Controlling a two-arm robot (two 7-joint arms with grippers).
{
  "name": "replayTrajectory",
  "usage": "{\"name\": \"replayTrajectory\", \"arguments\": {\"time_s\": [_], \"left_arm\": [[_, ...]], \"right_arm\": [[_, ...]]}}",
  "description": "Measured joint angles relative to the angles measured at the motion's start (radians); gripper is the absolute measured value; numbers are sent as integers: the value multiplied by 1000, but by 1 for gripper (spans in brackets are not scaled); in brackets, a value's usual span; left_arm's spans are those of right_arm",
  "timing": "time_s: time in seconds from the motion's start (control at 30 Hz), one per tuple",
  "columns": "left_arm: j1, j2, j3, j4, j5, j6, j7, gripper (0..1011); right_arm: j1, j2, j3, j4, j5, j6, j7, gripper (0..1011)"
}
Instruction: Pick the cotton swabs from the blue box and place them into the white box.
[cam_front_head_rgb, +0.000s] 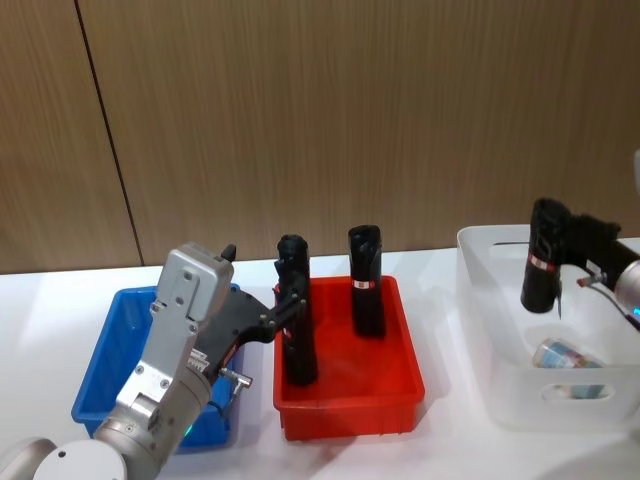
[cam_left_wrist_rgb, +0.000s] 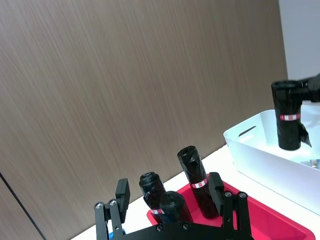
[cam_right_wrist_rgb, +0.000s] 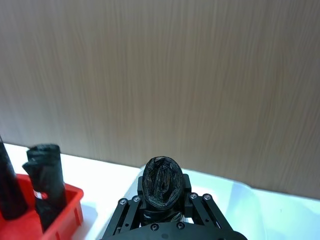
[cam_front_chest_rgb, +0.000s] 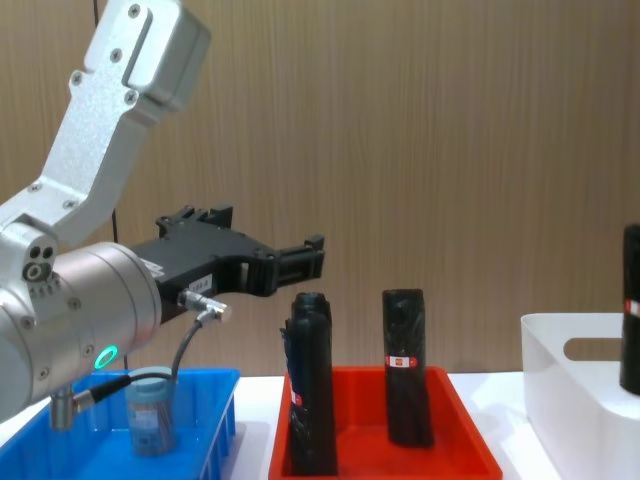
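Observation:
One cotton swab jar (cam_front_chest_rgb: 150, 415) stands in the blue box (cam_front_head_rgb: 105, 345), below my left arm. Another cotton swab jar (cam_front_head_rgb: 566, 356) lies inside the white box (cam_front_head_rgb: 500, 385). My left gripper (cam_front_chest_rgb: 300, 258) is open and empty, hovering just above the left black roll (cam_front_chest_rgb: 311, 385) in the red tray; its fingers (cam_left_wrist_rgb: 122, 194) stand wide apart. My right gripper (cam_front_head_rgb: 562, 248) is shut on a black roll (cam_front_head_rgb: 544, 256) and holds it upright over the white box. The right wrist view shows that black roll (cam_right_wrist_rgb: 161, 182) end-on between the jaws.
The red tray (cam_front_head_rgb: 350, 405) sits between the blue and white boxes, holding upright black rolls (cam_front_head_rgb: 366, 282). A wooden wall runs close behind the white table. The white box (cam_front_chest_rgb: 580, 395) is taller than the two trays.

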Motion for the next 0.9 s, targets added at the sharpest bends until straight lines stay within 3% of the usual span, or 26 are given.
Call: {"name": "replayTrajectory", "arguments": {"time_s": [0.3, 0.43, 0.6, 0.9], "left_arm": [[0, 0, 0, 0, 0, 0, 0, 1004], [0, 0, 0, 0, 0, 0, 0, 1004], [0, 0, 0, 0, 0, 0, 0, 1004], [0, 0, 0, 0, 0, 0, 0, 1004]], "right_arm": [[27, -12, -11, 104, -1, -16, 1, 359], [37, -17, -15, 139, 2, -25, 3, 442], [48, -23, -18, 175, 5, -38, 6, 617], [47, -24, -19, 175, 13, -50, 7, 899]]}}
